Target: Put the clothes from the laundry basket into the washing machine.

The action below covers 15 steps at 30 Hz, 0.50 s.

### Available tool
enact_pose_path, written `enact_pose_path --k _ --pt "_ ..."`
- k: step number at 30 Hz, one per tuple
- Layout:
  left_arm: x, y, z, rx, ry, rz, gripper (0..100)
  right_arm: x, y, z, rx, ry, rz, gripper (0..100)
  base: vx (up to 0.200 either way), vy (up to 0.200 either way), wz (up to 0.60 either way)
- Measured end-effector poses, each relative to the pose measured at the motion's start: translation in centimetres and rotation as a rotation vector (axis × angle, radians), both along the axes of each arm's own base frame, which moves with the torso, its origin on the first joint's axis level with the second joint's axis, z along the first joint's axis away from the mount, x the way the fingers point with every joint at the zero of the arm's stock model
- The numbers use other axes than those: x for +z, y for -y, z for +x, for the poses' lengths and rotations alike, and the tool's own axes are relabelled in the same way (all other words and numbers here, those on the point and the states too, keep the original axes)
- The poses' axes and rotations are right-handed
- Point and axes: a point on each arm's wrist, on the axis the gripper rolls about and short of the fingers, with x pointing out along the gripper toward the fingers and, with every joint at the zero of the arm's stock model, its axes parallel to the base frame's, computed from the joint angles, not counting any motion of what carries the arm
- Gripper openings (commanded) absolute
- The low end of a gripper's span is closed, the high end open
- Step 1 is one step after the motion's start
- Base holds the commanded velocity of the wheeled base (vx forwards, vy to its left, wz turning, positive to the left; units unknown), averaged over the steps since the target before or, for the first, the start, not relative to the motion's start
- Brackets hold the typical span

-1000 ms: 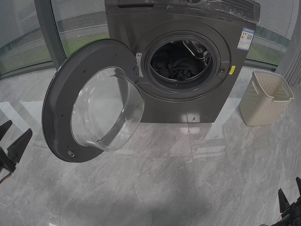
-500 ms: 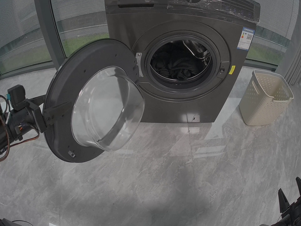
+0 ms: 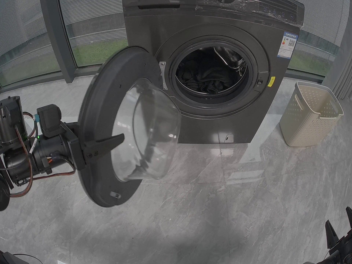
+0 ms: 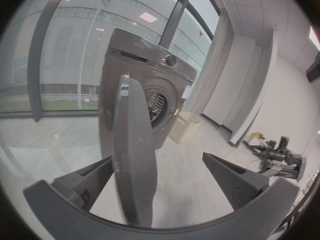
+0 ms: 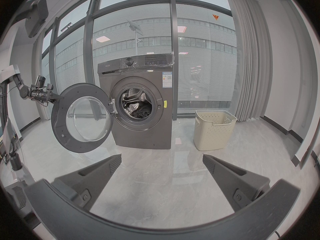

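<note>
The grey washing machine (image 3: 234,129) (image 5: 143,137) stands with its round door (image 3: 106,103) (image 4: 133,157) (image 5: 63,124) half open. Dark clothes (image 3: 205,79) (image 5: 140,109) lie in the drum. The cream laundry basket (image 3: 311,114) (image 5: 213,129) (image 4: 185,125) stands on the floor to the machine's right; I see nothing in it. My left gripper (image 3: 104,143) (image 4: 156,157) is open at the door's outer edge, with the rim between its fingers. My right gripper (image 3: 338,220) (image 5: 160,157) hangs open low at the right, well away from machine and basket.
Tall windows (image 3: 91,22) run behind the machine, with a dark frame post (image 3: 55,33) to its left. Grey curtains (image 5: 246,67) hang beyond the basket. The grey tiled floor (image 3: 220,209) before the machine is open. Some equipment (image 4: 276,157) lies on the floor by the far wall.
My left arm came in from the left edge to the door's rim, and the door has swung partway toward the machine. The right gripper has not moved.
</note>
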Motion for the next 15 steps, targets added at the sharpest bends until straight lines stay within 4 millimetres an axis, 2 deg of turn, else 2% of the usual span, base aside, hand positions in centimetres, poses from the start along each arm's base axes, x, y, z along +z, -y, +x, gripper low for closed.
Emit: enact_pose_path --k 4,7,15 --pt "0.0 2.1 -1.1 -0.102 -0.038 -0.044 100 0.0 0.0 0.0 0.0 0.0 0.0 100 0.0 0.0 0.0" --pt "0.2 2.8 -1.8 -0.139 -0.043 -0.063 100 0.0 0.0 0.0 0.0 0.0 0.001 100 0.0 0.0 0.0" --pt "0.5 2.1 -3.5 -0.086 0.002 -0.082 100 0.0 0.0 0.0 0.0 0.0 0.0 100 0.0 0.0 0.0"
